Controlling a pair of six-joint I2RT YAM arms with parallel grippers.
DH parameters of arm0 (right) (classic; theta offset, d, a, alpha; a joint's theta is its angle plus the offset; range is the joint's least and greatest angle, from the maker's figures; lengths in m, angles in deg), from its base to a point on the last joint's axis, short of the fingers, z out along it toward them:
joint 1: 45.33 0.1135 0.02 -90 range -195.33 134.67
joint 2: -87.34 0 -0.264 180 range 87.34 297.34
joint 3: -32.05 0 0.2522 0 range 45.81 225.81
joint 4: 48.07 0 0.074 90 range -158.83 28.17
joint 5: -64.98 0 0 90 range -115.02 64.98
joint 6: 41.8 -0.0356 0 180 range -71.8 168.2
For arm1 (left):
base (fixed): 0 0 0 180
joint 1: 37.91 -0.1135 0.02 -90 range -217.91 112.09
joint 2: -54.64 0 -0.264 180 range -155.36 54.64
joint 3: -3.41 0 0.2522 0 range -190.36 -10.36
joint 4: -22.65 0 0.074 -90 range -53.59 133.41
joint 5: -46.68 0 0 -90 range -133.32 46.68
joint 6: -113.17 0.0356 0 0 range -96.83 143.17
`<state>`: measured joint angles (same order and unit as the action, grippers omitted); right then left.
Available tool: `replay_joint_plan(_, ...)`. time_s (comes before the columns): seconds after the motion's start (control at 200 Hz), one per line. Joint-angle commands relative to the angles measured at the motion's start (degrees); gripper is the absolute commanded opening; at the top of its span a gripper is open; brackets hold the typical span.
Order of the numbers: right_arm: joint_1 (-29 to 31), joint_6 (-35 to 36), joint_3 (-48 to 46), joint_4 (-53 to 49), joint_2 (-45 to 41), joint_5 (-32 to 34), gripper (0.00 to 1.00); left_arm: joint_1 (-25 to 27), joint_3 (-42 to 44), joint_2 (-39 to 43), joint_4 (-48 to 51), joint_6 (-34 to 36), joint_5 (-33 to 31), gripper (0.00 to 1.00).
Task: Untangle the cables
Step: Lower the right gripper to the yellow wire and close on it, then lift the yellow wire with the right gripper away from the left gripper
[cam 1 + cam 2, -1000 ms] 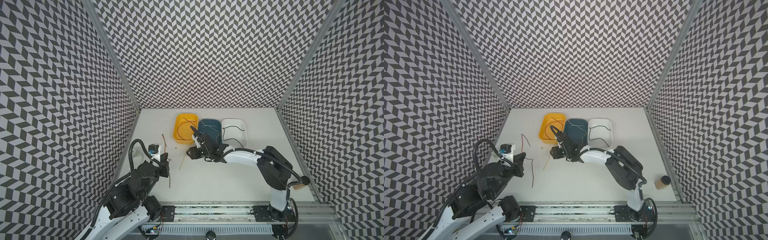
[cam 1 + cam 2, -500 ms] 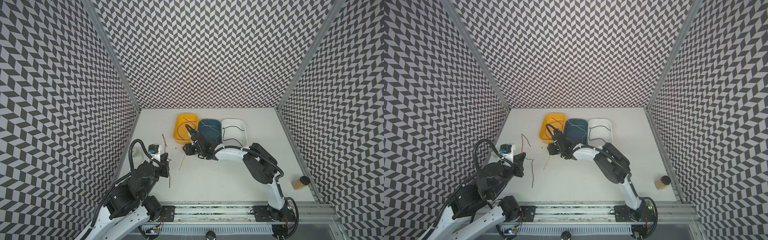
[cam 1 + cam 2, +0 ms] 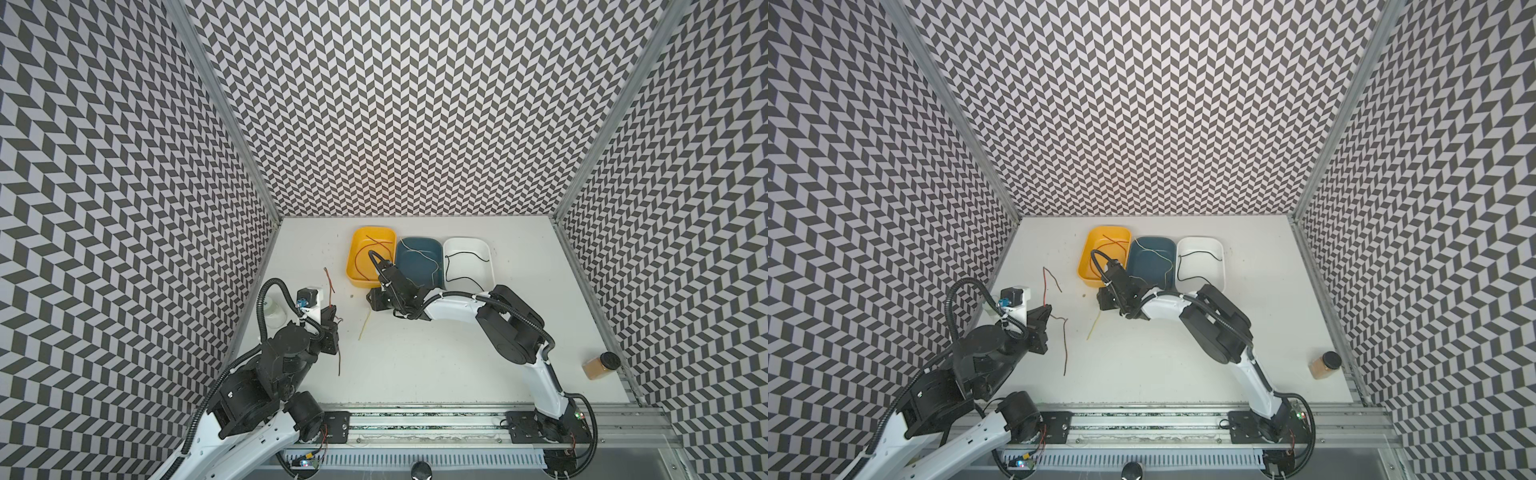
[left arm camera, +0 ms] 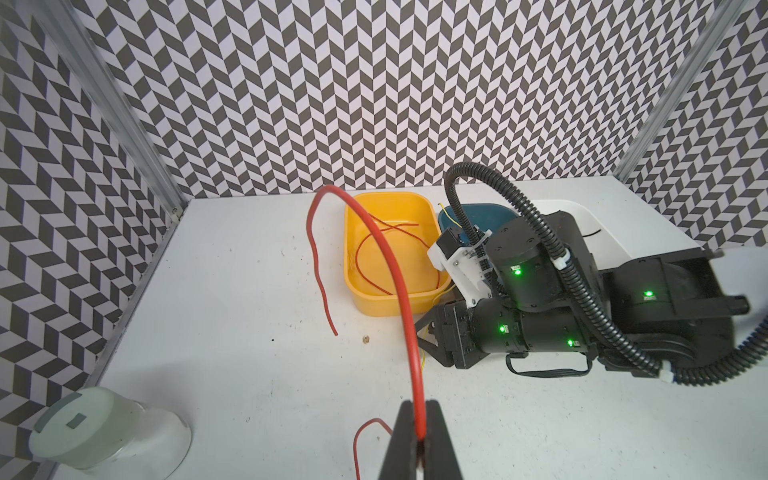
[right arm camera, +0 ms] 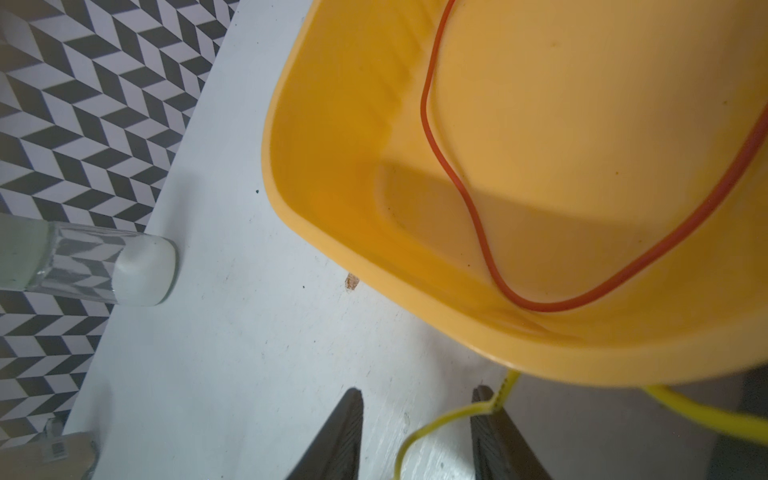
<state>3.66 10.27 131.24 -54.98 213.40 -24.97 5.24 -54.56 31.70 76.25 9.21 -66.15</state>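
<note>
My left gripper [image 4: 419, 415] is shut on a red cable [image 4: 390, 266] that arcs up out of its jaws; in both top views the gripper [image 3: 332, 309] [image 3: 1045, 312] holds it above the table's left side, with its ends trailing [image 3: 340, 353] [image 3: 1065, 345]. My right gripper [image 5: 417, 399] [image 3: 371, 299] stands open, low at the front edge of the yellow tray [image 5: 374, 266]. A thin yellow cable [image 5: 440, 419] [image 3: 365, 324] lies between its jaws and touches one finger. Orange-red cables [image 3: 365, 253] lie in the yellow tray [image 3: 351, 257], and a black cable [image 3: 461, 254] in the white tray [image 3: 490, 266].
A blue tray [image 3: 417, 242] with pale and yellow cables sits between the yellow and white trays. A glass jar [image 3: 274, 309] [image 4: 104, 432] stands by the left wall. A spice jar [image 3: 600, 365] lies at the right edge. Patterned walls close three sides.
My right arm has swung left and down to the front of the yellow tray, and its jaws have narrowed around the yellow cable. The left arm has stayed still with the red cable.
</note>
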Motion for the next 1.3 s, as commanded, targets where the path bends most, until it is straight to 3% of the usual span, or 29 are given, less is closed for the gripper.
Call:
replay_joint_plan(0.0,-0.39,-1.28,0.90,3.61,1.47,0.71,0.38,-0.50,0.44,0.60,-1.07,-0.28,0.00,0.00)
replay_joint_plan(0.255,-0.30,-1.79,0.65,3.46,0.30,-0.66,0.20,-0.51,0.44,0.71,-1.11,-0.28,-0.02,0.00)
replay_joint_plan(0.611,-0.30,-1.79,-1.46,2.59,-3.30,-1.73,0.07,-0.57,0.61,0.88,-1.12,-0.28,-0.02,0.00)
replay_joint_plan(1.292,-0.54,-5.76,-13.80,4.86,-19.64,-5.79,0.01,-0.59,0.62,0.79,-1.07,-0.28,0.07,0.00)
